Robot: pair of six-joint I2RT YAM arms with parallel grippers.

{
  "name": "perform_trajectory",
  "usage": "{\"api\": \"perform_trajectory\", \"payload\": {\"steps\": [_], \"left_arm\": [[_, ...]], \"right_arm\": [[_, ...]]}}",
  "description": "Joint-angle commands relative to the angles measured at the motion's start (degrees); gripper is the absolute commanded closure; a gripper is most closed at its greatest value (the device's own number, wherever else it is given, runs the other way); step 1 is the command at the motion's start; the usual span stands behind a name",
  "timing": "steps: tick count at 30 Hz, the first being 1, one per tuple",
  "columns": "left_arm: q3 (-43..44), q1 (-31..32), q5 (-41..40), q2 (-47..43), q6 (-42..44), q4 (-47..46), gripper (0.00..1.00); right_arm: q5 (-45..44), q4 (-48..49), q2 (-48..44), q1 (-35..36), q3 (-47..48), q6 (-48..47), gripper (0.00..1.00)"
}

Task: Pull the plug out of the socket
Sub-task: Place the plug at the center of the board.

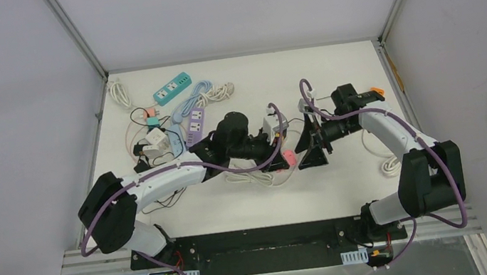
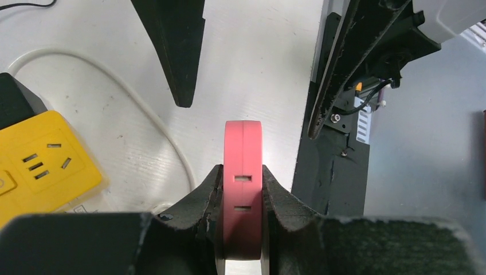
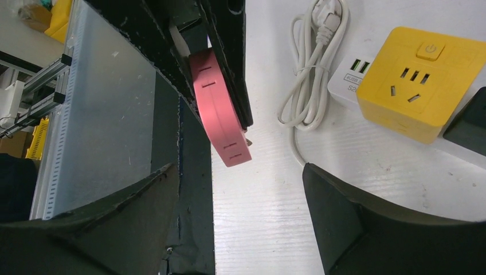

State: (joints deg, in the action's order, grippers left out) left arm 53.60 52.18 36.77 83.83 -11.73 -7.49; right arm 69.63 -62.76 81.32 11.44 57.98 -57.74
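The left gripper (image 2: 242, 170) is clenched on the pink plug (image 2: 243, 137), which sits apart from the yellow socket cube (image 3: 421, 86) over the worktop (image 3: 344, 189), while the right gripper (image 3: 238, 177) gapes released just beside the plug.

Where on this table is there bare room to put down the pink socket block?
Widest free patch: the table's back right, between its back edge and the right arm. A narrower strip lies near, between the white cable and the front edge. Crowded: back left, with teal strip, purple strip and cords; also the centre around the yellow cube.
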Motion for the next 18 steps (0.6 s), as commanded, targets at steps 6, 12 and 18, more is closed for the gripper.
{"api": "perform_trajectory", "payload": {"steps": [6, 12, 18], "left_arm": [[3.3, 0.1, 3.8, 3.1, 1.7, -1.9, 1.0], [4.1, 0.2, 6.3, 5.6, -1.2, -6.7, 1.0], [4.0, 0.2, 6.8, 6.5, -1.1, -7.4, 1.0]], "right_arm": [[1.7, 8.2, 0.4, -0.1, -0.3, 9.7, 0.18], [3.9, 9.0, 1.2, 2.7, -1.2, 9.9, 0.29], [4.6, 4.3, 1.7, 4.4, -0.5, 4.1, 0.58]]}}
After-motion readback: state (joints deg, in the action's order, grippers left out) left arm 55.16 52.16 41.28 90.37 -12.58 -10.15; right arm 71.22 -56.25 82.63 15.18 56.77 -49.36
